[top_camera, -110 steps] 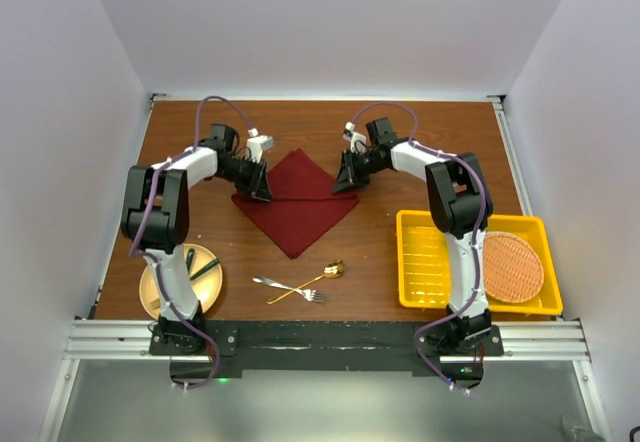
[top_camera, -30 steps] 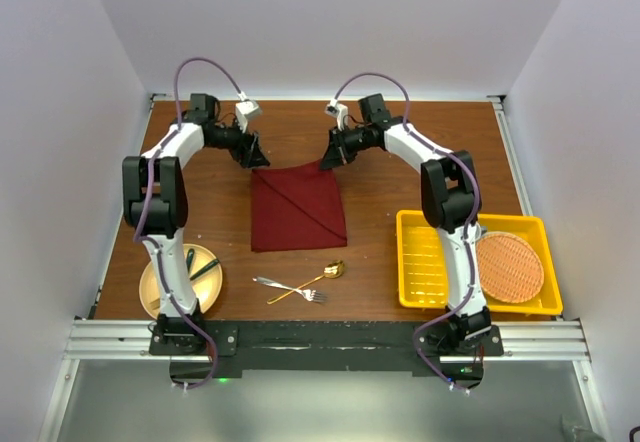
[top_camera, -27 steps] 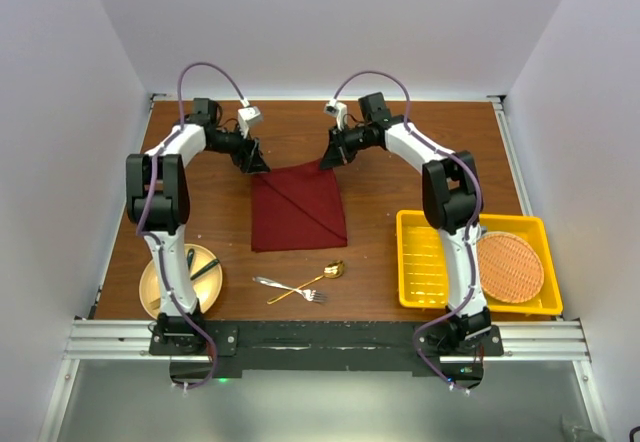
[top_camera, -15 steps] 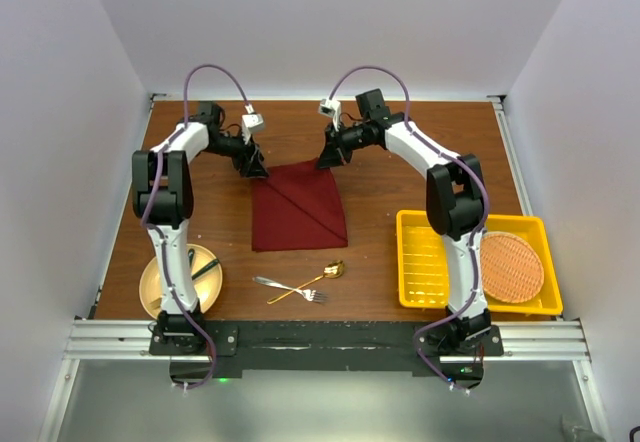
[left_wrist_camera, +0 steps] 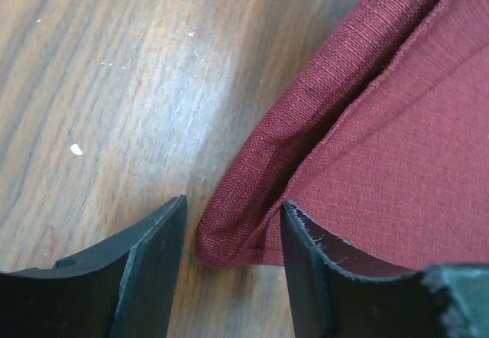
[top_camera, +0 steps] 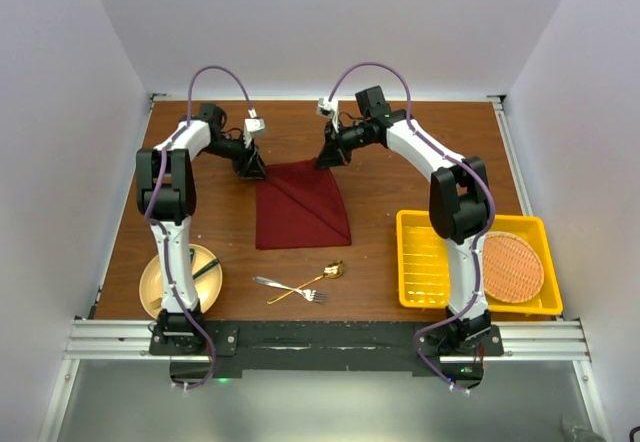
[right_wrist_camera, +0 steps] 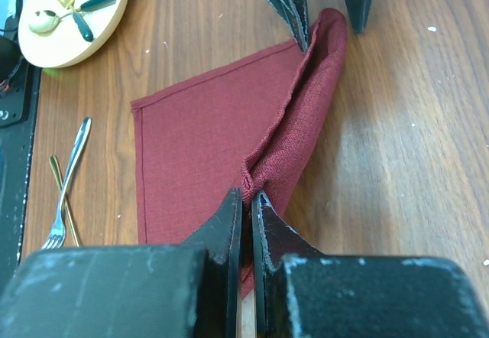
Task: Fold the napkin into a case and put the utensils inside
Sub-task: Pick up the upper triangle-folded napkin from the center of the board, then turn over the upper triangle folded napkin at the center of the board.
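Wooden table (top_camera: 380,202): napkin (top_camera: 300,207), now squared near the far edge, is pinched by the right gripper (right_wrist_camera: 248,195). The left gripper (left_wrist_camera: 233,204), jaws apart, narrows around its far-left corner, ready for the next fold.

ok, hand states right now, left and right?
Left hand: open, fingers either side of the napkin corner, not clamped.
Right hand: closed, pinching the napkin's folded edge.

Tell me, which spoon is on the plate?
The green-handled spoon, on the round yellow plate. The all-gold spoon lies on the table, crossing the silver fork.
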Controlling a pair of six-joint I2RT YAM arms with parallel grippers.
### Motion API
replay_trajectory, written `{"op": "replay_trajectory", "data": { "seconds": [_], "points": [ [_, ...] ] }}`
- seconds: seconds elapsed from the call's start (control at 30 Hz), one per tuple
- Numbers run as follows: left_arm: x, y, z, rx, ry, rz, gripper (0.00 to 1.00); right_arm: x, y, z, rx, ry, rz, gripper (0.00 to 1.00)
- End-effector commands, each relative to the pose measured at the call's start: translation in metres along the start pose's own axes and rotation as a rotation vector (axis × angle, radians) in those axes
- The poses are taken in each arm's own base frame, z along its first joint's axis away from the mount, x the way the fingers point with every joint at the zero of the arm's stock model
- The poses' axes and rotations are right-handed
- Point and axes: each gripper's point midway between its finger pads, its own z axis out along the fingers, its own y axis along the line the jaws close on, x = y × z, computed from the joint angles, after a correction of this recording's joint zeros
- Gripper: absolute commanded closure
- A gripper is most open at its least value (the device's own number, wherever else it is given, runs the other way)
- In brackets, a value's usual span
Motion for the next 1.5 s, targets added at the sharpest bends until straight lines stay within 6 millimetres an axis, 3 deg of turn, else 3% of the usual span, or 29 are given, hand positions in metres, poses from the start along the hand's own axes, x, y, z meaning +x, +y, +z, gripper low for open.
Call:
{"op": "replay_trajectory", "data": {
  "seconds": [0.0,0.17,0.33,0.53,0.63,0.77,0.83,0.9,1.0,1.1,1.27,1.33,1.37,1.4,1.43,1.47],
  "points": [
    [-0.008,-0.012,-0.004,0.071,-0.025,0.061,0.48,-0.033,0.022,-0.014,-0.030,-0.054,-0.113,1.00],
    [-0.006,-0.017,-0.004,0.091,-0.012,0.113,0.53,-0.035,0.025,-0.013,-0.040,-0.054,-0.123,1.00],
    [-0.006,-0.015,-0.005,0.088,-0.001,0.135,0.70,-0.036,0.028,-0.013,-0.043,-0.052,-0.133,1.00],
    [-0.001,-0.019,-0.007,0.114,0.027,0.149,0.75,-0.038,0.028,-0.015,-0.037,-0.055,-0.143,1.00],
    [0.000,-0.019,-0.008,0.115,0.033,0.153,0.82,-0.041,0.027,-0.016,-0.033,-0.062,-0.145,1.00],
    [0.001,-0.022,-0.010,0.121,0.045,0.168,1.00,-0.045,0.024,-0.016,-0.016,-0.066,-0.149,1.00],
    [-0.006,-0.022,-0.013,0.104,0.038,0.155,1.00,-0.044,0.021,-0.016,0.005,-0.056,-0.150,1.00],
    [-0.023,-0.012,-0.021,0.034,0.018,0.103,1.00,-0.040,0.012,-0.018,0.051,-0.034,-0.147,1.00],
    [-0.058,0.002,-0.038,-0.074,-0.017,0.086,1.00,-0.052,-0.006,-0.030,0.143,-0.047,-0.190,1.00],
    [-0.104,0.021,-0.065,-0.237,-0.068,0.069,1.00,-0.080,-0.036,-0.054,0.305,-0.096,-0.257,1.00],
    [-0.178,0.041,-0.114,-0.472,-0.194,0.153,1.00,-0.144,-0.085,-0.112,0.598,-0.214,-0.419,1.00],
    [-0.201,0.044,-0.132,-0.556,-0.240,0.186,1.00,-0.171,-0.092,-0.132,0.680,-0.267,-0.539,1.00],
    [-0.218,0.052,-0.145,-0.627,-0.282,0.218,1.00,-0.176,-0.096,-0.137,0.719,-0.274,-0.572,1.00],
    [-0.233,0.046,-0.158,-0.665,-0.311,0.261,1.00,-0.182,-0.097,-0.142,0.747,-0.288,-0.618,1.00],
    [-0.227,0.046,-0.157,-0.677,-0.309,0.273,1.00,-0.204,-0.092,-0.155,0.799,-0.336,-0.723,1.00],
    [-0.239,0.047,-0.166,-0.721,-0.337,0.352,1.00,-0.198,-0.095,-0.153,0.812,-0.333,-0.746,1.00]
  ]
}}
